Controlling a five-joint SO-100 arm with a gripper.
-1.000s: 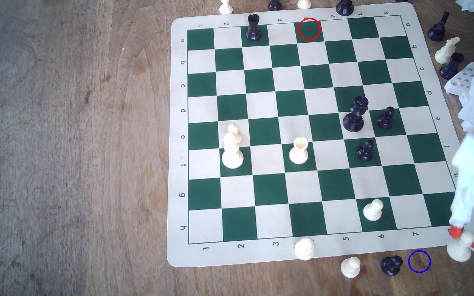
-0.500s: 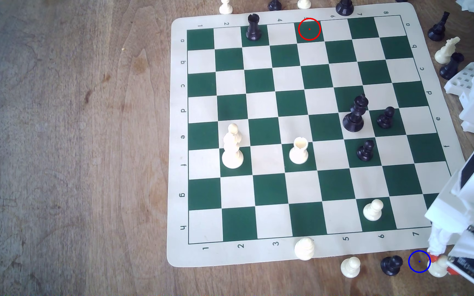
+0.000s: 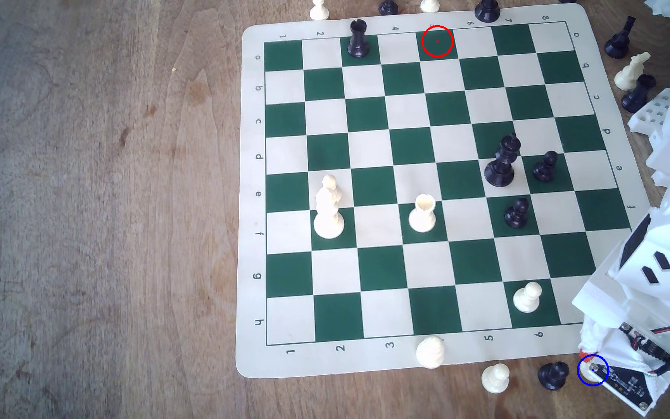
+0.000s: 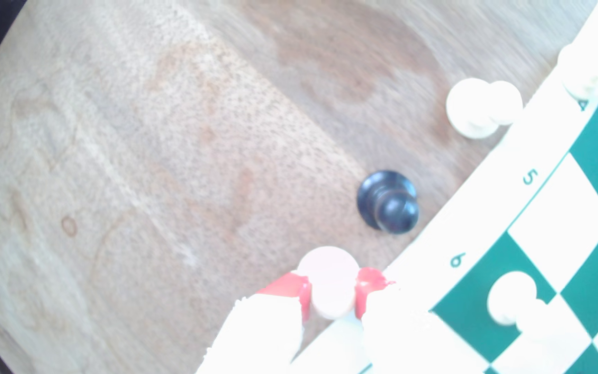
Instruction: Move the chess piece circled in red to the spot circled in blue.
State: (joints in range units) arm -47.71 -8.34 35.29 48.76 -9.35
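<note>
Wrist view: gripper clamped on cream pawn, red fingertips hugging both sides.

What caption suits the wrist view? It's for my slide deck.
Red-tipped fingers clamp a cream pawn above bare wood beside a black pawn.

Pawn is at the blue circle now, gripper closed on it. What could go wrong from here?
1. The gripper grips the white pawn between its red fingertips; opening unevenly, or before the pawn is seated, could tip it out of the blue circle.
2. The black pawn stands close beside the circle; the opening jaws or the retreat could knock it.
3. The exterior view hides most of the white pawn behind the gripper, so centring is uncertain.
</note>
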